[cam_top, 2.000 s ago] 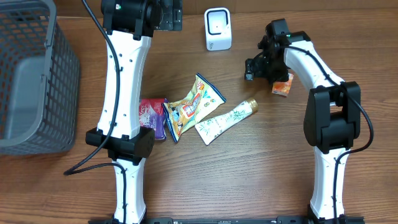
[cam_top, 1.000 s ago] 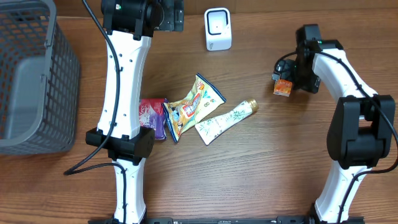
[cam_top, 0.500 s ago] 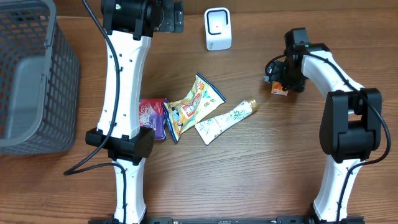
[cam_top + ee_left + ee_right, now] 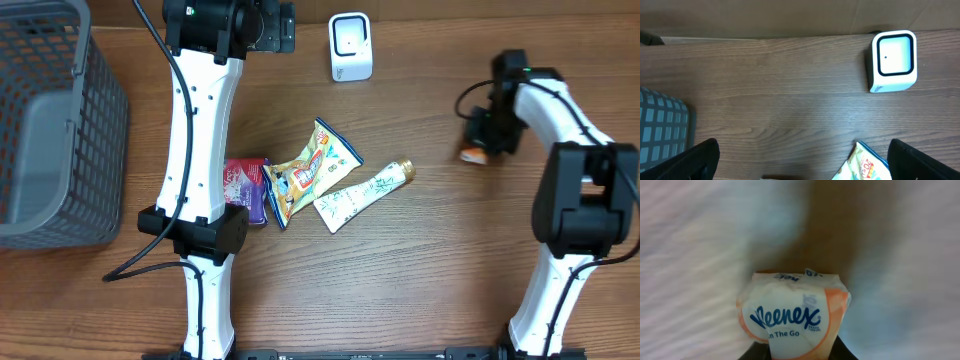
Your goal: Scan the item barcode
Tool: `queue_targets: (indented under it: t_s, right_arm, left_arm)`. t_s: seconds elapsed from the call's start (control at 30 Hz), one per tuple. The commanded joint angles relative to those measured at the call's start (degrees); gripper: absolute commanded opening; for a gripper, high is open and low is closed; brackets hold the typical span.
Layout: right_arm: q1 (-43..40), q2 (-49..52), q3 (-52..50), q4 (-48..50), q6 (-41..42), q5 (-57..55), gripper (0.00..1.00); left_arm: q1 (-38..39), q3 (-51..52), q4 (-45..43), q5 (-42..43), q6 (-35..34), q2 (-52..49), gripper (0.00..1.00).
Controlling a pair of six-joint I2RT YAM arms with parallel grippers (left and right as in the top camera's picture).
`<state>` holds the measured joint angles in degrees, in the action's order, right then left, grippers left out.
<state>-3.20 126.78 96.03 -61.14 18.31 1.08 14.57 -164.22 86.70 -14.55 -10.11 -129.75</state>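
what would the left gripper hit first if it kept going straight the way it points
Probably the bare table, though depth is unclear; the line of the left gripper runs clear of the white scanner and the snack packet.

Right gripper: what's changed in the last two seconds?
The right gripper swung right, away from the scanner, closed on the tissue pack and shifted it slightly right. The left gripper, snack bag, tube and basket stayed put.

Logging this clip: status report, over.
Left gripper open, empty. Right gripper shut on Kleenex pack, not yet at scanner. Nothing between pack and scanner.
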Motion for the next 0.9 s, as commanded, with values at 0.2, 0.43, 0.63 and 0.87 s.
queue_targets:
  t_s: [0.2, 0.43, 0.63, 0.87]
  right_arm:
    - [-22.8, -0.2, 0.7, 0.2, -0.8, -19.3, 0.31]
    - [-37.4, 0.5, 0.7, 3.2, -0.7, -9.2, 0.30]
    - [-44.2, 0.5, 1.2, 3.1, -0.8, -5.9, 1.00]
    - [-50.1, -1.8, 12.4, -5.6, -1.6, -2.6, 1.00]
  left_arm:
    - [-0.4, 0.2, 0.1, 0.5, 1.3, 0.6, 1.00]
    - [-0.4, 0.2, 0.0, 0.6, 1.3, 0.6, 1.00]
    - [-0.4, 0.1, -0.3, 0.5, 1.3, 0.8, 0.99]
    - [-0.4, 0.1, -4.5, 0.4, 2.3, 5.7, 1.00]
